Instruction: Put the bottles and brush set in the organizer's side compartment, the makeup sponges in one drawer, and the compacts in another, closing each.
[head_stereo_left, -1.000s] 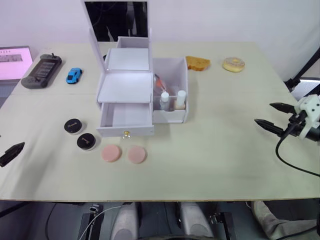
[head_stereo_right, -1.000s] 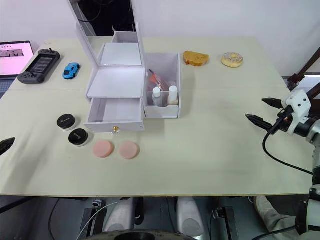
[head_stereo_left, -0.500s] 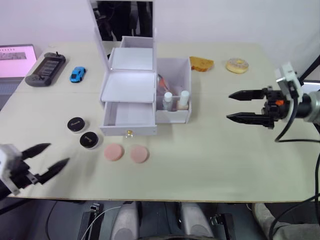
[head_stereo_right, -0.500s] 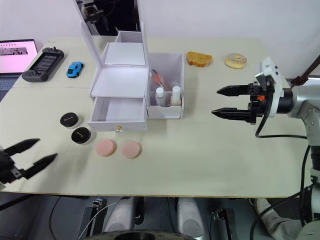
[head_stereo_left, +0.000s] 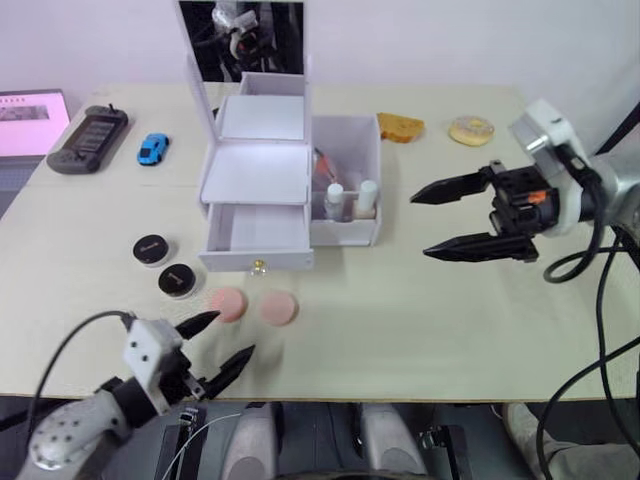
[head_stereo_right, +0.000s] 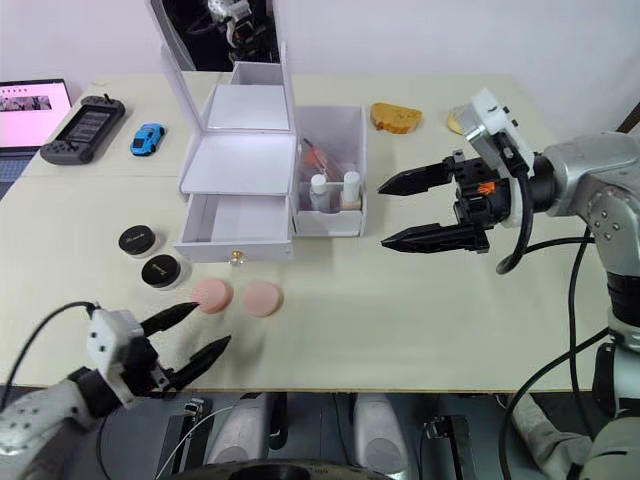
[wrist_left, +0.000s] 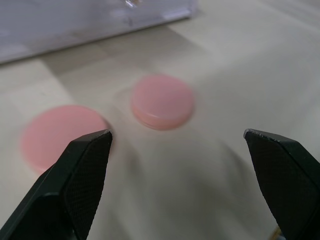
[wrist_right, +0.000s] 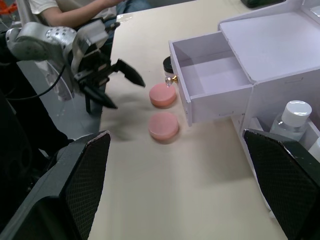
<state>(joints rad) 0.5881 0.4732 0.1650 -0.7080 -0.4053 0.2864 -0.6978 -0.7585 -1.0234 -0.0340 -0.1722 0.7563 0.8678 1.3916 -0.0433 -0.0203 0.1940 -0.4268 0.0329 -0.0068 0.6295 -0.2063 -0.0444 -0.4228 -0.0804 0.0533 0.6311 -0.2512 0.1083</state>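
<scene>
Pale wood tabletop (head_stereo_left: 420, 300) carried everything, with the white organizer (head_stereo_left: 255, 175) standing toward its far middle as the landmark. Its mirror lid stood upright and its lower drawer (head_stereo_left: 255, 235) was pulled open and looked empty. At the organizer's right end, the side compartment (head_stereo_left: 345, 140) already held the bottles (head_stereo_left: 348, 198) and what looked like the brush set (head_stereo_left: 322, 165) behind them. To the right of the organizer, level with that compartment, hung the right tool (head_stereo_left: 455, 217), its two black fingers spread wide and gripping nothing, tips pointing back at the organizer. Near the tabletop's front edge, forward and left of the open drawer, sat the left tool (head_stereo_left: 218, 345), also spread wide and empty. Two compacts (head_stereo_left: 163, 265) lay left of the drawer front. Just in front of that drawer lay the two makeup sponges (head_stereo_left: 252, 305), flat and side by side, the pair running left to right. They sat directly ahead of the left tool, between it and the drawer, so the left arm was clearly the nearer; a short reach forward should bring it over a sponge (wrist_left: 60, 135)
</scene>
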